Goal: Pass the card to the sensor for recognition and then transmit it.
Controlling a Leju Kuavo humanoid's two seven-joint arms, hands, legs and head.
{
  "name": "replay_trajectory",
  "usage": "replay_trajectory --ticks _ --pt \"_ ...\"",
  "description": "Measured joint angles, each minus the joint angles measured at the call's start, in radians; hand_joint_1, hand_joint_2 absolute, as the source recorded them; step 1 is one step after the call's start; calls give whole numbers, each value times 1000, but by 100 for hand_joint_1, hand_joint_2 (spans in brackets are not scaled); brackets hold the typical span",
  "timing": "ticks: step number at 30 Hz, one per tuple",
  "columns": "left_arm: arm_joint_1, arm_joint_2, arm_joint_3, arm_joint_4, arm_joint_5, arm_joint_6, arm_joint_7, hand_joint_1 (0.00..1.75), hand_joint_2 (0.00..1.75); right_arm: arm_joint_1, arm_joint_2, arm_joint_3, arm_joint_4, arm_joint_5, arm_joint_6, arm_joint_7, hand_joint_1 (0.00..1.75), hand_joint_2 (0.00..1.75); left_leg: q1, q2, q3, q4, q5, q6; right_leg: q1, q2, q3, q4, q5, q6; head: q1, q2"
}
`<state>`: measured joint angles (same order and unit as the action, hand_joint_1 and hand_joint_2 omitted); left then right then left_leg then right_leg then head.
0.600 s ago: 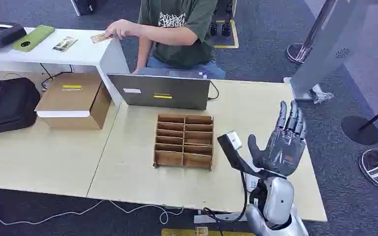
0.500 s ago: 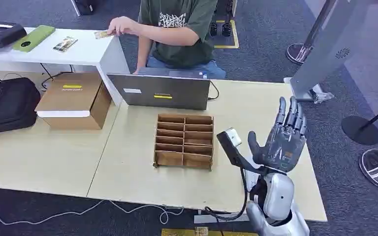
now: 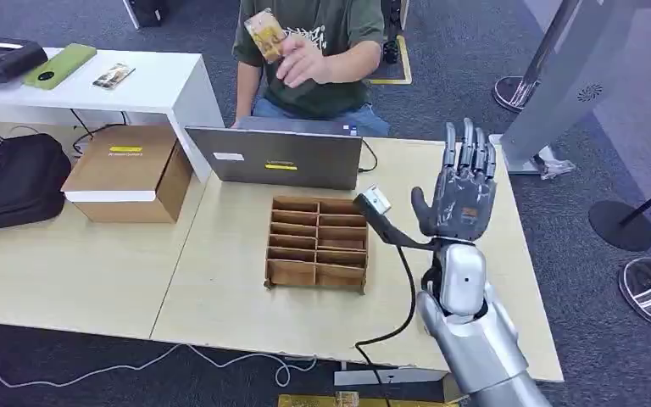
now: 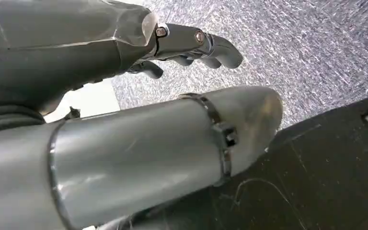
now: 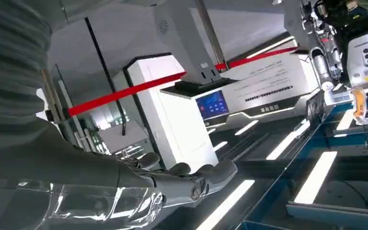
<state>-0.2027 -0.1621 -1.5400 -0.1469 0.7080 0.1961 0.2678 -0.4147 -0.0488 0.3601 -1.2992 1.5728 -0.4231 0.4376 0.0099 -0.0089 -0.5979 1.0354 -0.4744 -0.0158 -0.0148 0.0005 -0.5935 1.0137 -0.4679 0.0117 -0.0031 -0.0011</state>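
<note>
At eleven o'clock, a person's hand [image 3: 318,61] holds the card [image 3: 265,34] aloft, well apart from the robot. At three o'clock over the bench [image 3: 220,280], the right hand [image 3: 458,199] is raised, released, fingers straight and holding nothing. The left hand [image 4: 191,45] hangs with fingers extended, holding nothing. The handover could miss: a poorly timed grip would drop the card onto the laptop [image 3: 275,158].

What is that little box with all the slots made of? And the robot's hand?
The slotted box looks like thin brown wood or stiff cardboard: flat matte panels with plain cut edges; which one is hard to tell. The right hand seems dark grey plastic or metal with a dull sheen, and the forearm below it is shiny silver, likely metal or glossy plastic.
</note>
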Motion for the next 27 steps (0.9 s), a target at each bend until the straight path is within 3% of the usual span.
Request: replay_trajectory --ticks 5,10,14,20,27 --pt "-6 -4 0 0 -22 -5 0 0 0 -170 0 17 224 0 -59 -14 0 175 0 0 1 0 1 0 0 0 0 0 1 -1 0 0" --pt "-7 -4 0 0 -40 -8 0 0 0 -248 0 35 348 0 -77 -18 0 175 0 0 0 0 1 0 0 1 -1 0 1 -1 0 0" --pt "-11 -5 0 0 -64 -11 1 0 0 -370 0 68 526 0 -122 -62 0 175 0 0 0 0 1 0 0 1 -1 0 1 -1 0 0" --pt "-11 -5 0 0 -71 -10 1 0 0 -528 5 154 746 0 -107 -127 0 175 0 0 0 0 2 0 0 1 0 1 2 0 0 0" --pt "-11 -4 0 0 -74 -8 0 0 0 -576 23 204 840 0 -91 -157 0 175 0 0 0 0 2 0 0 0 0 1 2 0 0 0"
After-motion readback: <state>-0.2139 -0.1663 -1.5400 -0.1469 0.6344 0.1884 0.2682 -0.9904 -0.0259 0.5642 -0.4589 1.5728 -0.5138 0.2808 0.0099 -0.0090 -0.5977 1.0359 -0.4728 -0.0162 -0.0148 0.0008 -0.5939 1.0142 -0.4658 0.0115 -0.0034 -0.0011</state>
